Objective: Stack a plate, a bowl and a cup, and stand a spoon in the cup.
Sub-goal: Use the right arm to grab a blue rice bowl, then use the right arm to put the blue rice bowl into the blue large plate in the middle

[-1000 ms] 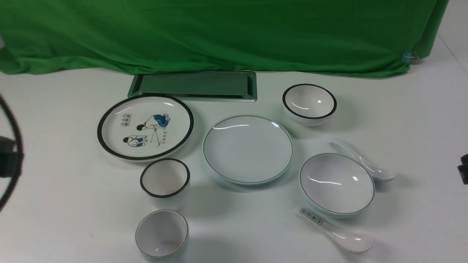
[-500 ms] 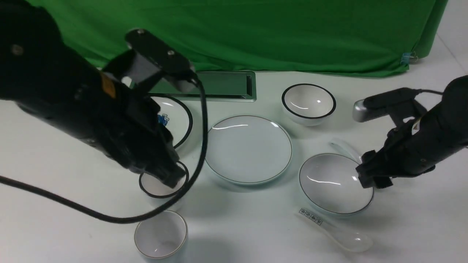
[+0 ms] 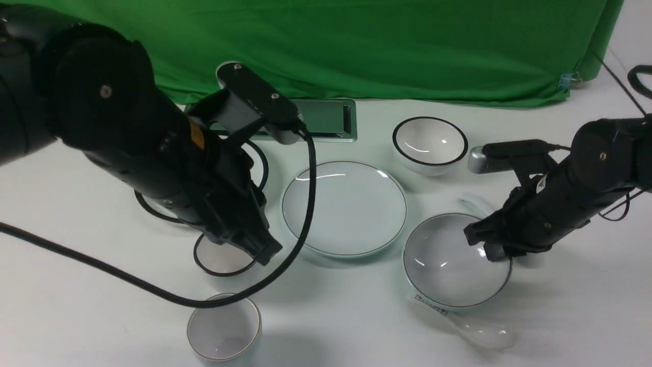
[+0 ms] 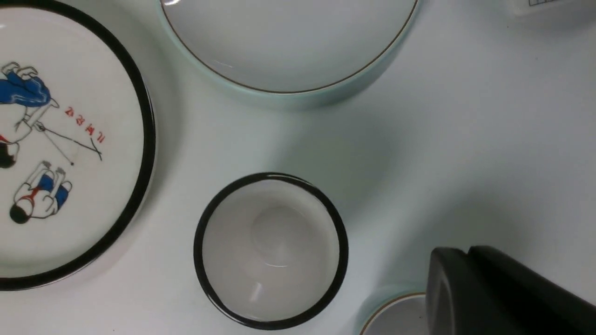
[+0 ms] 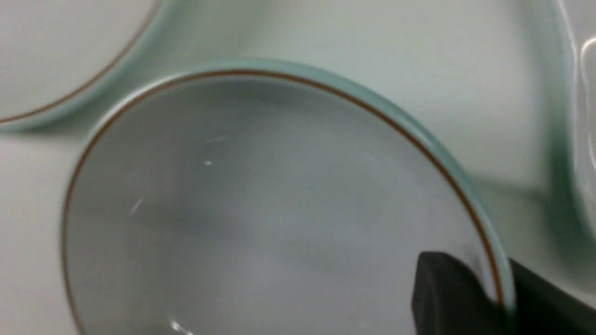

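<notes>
Near left, the cup stands with bare table around it. Farther right, the right gripper pinches the bowl at its right rim, one finger inside. The left gripper hangs over the black-rimmed cup; its jaws are shut. The plate lies centre, just beside the bowl.
</notes>
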`<move>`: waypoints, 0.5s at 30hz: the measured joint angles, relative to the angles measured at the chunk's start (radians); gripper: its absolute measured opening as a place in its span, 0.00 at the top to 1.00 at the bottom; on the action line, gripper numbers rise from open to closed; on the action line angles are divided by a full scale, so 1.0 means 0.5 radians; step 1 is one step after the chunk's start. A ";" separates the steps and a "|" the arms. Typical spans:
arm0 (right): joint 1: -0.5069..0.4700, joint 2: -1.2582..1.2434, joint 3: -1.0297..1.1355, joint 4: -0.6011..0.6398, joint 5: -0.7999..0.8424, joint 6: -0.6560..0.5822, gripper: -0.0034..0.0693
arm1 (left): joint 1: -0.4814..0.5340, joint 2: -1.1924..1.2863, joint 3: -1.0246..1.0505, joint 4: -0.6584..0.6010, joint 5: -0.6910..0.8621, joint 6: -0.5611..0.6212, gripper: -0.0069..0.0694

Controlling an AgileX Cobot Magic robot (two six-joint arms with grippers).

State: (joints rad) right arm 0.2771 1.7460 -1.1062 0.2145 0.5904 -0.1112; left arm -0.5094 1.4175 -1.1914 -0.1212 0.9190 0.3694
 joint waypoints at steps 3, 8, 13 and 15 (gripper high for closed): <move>-0.002 -0.042 -0.142 0.001 0.138 -0.135 0.84 | 0.000 0.000 -0.001 0.025 0.009 0.002 0.95; 0.020 -0.010 -0.575 0.362 0.237 -0.460 0.85 | 0.000 0.000 -0.001 0.065 0.005 0.005 0.95; 0.135 0.269 -0.967 0.464 0.243 -0.503 0.85 | -0.002 0.000 -0.001 0.069 -0.005 -0.006 0.95; 0.178 0.391 -1.057 0.468 0.251 -0.501 0.85 | -0.002 0.000 -0.001 0.077 0.009 -0.010 0.95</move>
State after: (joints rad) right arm 0.3659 1.9413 -1.6345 0.4487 0.7160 -0.3617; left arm -0.5102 1.4175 -1.1918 -0.0829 0.9237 0.3644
